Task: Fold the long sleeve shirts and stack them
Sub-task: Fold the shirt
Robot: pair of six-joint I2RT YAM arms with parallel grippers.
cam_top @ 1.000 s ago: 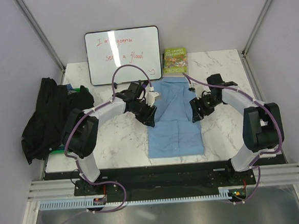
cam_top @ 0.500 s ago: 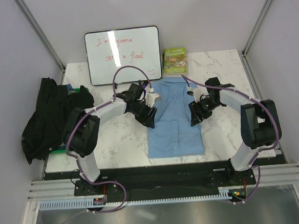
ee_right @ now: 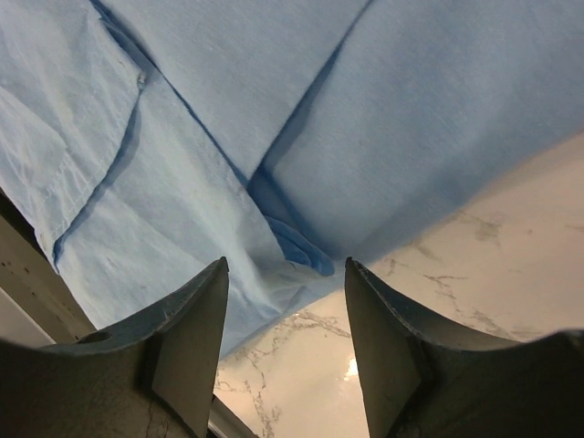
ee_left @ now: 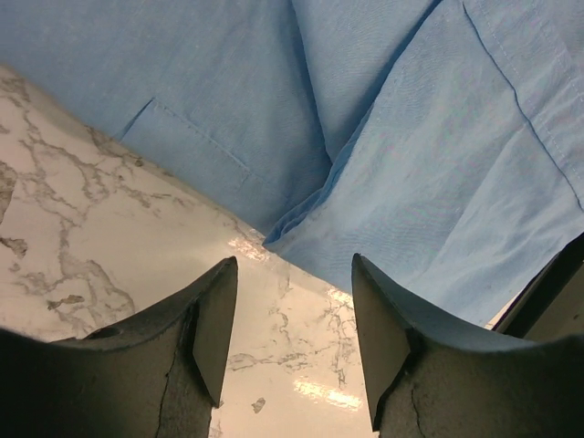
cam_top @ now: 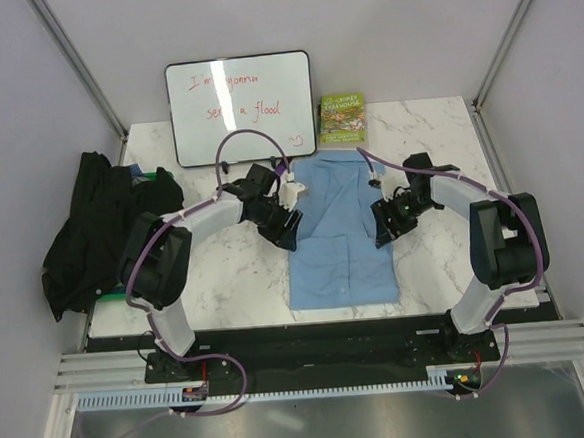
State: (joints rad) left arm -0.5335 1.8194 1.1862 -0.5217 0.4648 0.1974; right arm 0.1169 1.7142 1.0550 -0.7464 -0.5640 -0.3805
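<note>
The light blue shirt (cam_top: 339, 231) lies flat in the middle of the table, folded into a long panel with its collar at the back. My left gripper (cam_top: 289, 231) is open and empty at the shirt's left edge; in the left wrist view (ee_left: 294, 274) a fold of the blue cloth (ee_left: 392, 164) lies just beyond the fingertips. My right gripper (cam_top: 381, 229) is open and empty at the shirt's right edge (ee_right: 286, 274), the cloth edge (ee_right: 228, 137) between and beyond its fingertips. The black shirt (cam_top: 97, 228) lies crumpled at the table's left edge.
A whiteboard (cam_top: 240, 107) with red writing leans at the back. A small green-covered book (cam_top: 342, 118) lies at the back, right of it. Something green and blue (cam_top: 117, 291) pokes out under the black shirt. Grey walls close in the left and right sides.
Both grippers have shifted only slightly at the shirt's edges, the right one a little inward toward the cloth. The shirt has not visibly moved.
</note>
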